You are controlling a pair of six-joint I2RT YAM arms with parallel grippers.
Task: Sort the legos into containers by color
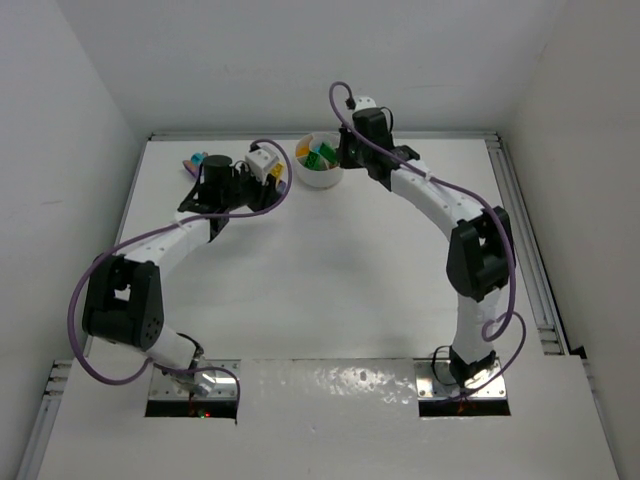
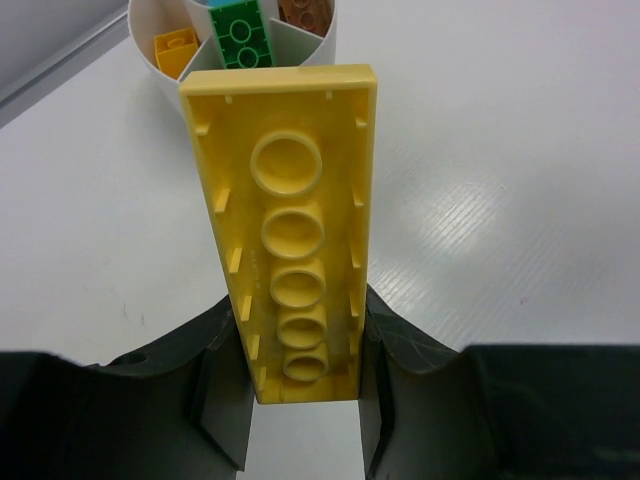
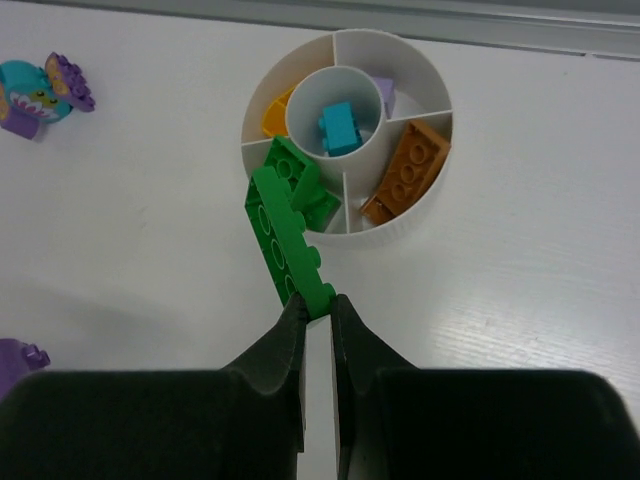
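The round white dish (image 3: 420,215) has a central well with a teal lego (image 3: 340,128); the ring sections around it hold an orange plate (image 3: 408,172), a yellow-orange brick (image 3: 277,112), a purple piece (image 3: 381,95) and a green brick (image 3: 318,203). My right gripper (image 3: 318,300) is shut on the near end of a long green lego (image 3: 280,225), whose far end leans over the dish's green section. My left gripper (image 2: 300,312) is shut on a long yellow lego (image 2: 285,180), held underside up just short of the dish (image 2: 150,55). In the top view, both grippers flank the dish (image 1: 320,180).
A teal and purple figure (image 3: 35,95) lies on the table left of the dish, and another purple piece (image 3: 15,362) sits at the left edge of the right wrist view. A metal rail (image 3: 400,18) runs along the table's far edge behind the dish.
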